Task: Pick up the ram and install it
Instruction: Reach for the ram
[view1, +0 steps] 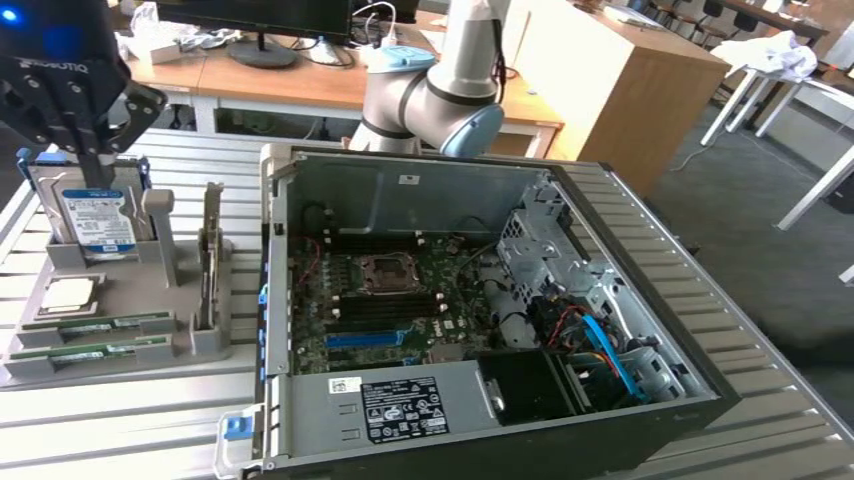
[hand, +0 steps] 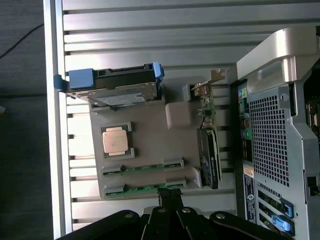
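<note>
Exterior view, big to small: slatted metal table (view1: 134, 420) carries an open computer case (view1: 400, 190) lying on its side, motherboard (view1: 387, 310) exposed, robot arm (view1: 441, 90) rising behind it. On the exterior view's left of the case sits a grey holder (view1: 160, 245) with a hard drive (view1: 94, 215) upright at the back, an expansion card (view1: 210, 260) on edge just beside the case, and a square processor (view1: 67, 295) lying flat. The ram (view1: 100, 325) lies seated lengthwise in a slot along the holder's front, with a second stick (view1: 94, 352) in the slot just beside it, both apart from the case. The gripper (view1: 96, 172) hangs well above the holder, fingers pressed together with nothing between them. In the wrist view its tips (hand: 170, 192) line up over the outer stick (hand: 145, 188), not touching it. Handling judgement: the stick looks light, thin and rigid, but brittle if flexed. The chips and contact edge are best left alone, so a pinch across the two flat faces near mid-length, on the exposed long edge, looks the safest hold.
</note>
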